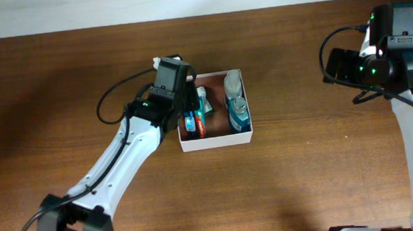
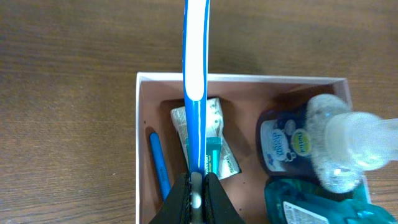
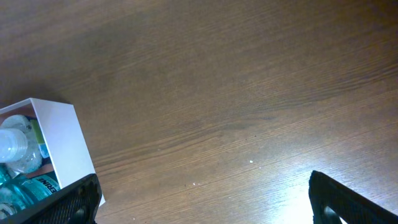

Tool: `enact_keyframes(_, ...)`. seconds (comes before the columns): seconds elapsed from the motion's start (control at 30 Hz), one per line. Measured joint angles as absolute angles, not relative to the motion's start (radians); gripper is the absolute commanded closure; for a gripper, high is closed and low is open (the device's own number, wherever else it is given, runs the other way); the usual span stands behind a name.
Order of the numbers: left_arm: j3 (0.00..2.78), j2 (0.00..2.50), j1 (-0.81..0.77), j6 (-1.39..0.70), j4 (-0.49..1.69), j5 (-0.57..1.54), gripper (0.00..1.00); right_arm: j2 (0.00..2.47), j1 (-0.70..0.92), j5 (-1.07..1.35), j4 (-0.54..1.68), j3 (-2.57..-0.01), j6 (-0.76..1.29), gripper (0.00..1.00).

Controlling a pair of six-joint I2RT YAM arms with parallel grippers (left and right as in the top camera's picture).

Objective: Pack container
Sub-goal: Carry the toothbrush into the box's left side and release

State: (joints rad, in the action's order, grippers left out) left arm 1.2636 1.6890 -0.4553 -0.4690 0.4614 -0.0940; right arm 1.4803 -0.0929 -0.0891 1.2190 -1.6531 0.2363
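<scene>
here, the left claw (image 2: 196, 186) pinches a blue-and-white toothbrush (image 2: 195, 74) over the container (image 1: 216, 139), midway between the surface's side edges; right claw (image 3: 205, 202) spread, empty. the container's thin walls look light, flimsy: pinch one wall gently.

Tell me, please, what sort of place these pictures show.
Likely a robotics lab bench, not a bathroom: a dark-brown wood-grain table, a white jointed robot arm, and a shallow white-walled square box of toiletries staged for packing.
</scene>
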Motion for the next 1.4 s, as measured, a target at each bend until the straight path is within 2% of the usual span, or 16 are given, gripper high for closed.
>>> enact_keyframes(1.03, 1.264, 1.829, -0.459, -0.469, 0.466, -0.079, 0.99, 1.48, -0.093, -0.089, 1.219, -1.653, 0.236, 0.02)
enact_keyframes(1.37, 1.264, 1.829, -0.486, -0.469, 0.485, -0.078, 0.97, 1.48, -0.093, -0.089, 1.219, -1.653, 0.236, 0.02)
enact_keyframes(1.4, 1.264, 1.829, -0.486, -0.469, 0.49, -0.078, 0.93, 1.48, -0.093, -0.089, 1.219, -1.653, 0.236, 0.02)
